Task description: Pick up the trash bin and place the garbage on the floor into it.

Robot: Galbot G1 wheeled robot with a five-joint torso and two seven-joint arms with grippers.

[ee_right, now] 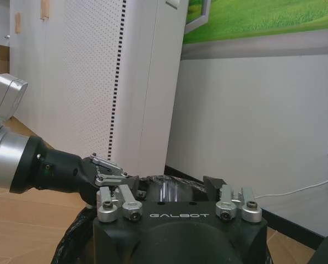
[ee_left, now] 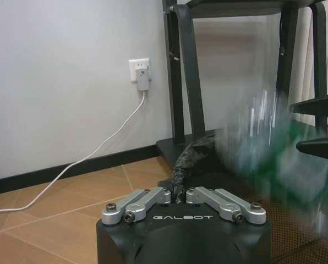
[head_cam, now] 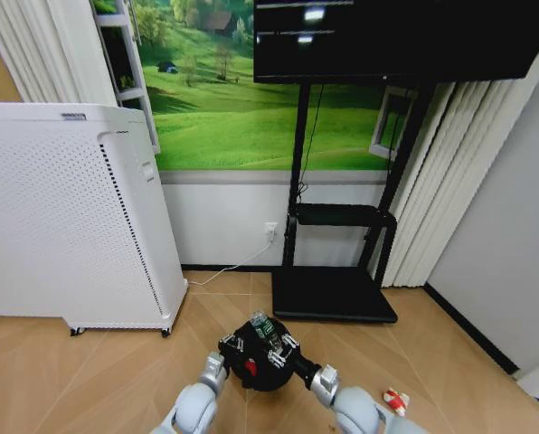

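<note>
The trash bin (head_cam: 265, 374), small, black and lined, hangs just above the floor in front of me. My left gripper (head_cam: 236, 347) is shut on its rim and liner (ee_left: 200, 154). Over the bin's mouth my right gripper (head_cam: 276, 344) stands open. The green bottle (head_cam: 266, 327) is at its fingers, and it shows as a blurred green streak (ee_left: 274, 154) in the left wrist view. A red piece of garbage (head_cam: 250, 367) lies inside the bin. Another red-and-white piece (head_cam: 395, 400) lies on the floor to the right. The right wrist view shows the left gripper (ee_right: 106, 175) at the bin's edge (ee_right: 70, 242).
A large white perforated appliance (head_cam: 70, 217) stands on the left. The black TV stand (head_cam: 333, 294) is right behind the bin. A white cable runs to a wall outlet (head_cam: 270, 231). Curtains and a grey wall close the right side.
</note>
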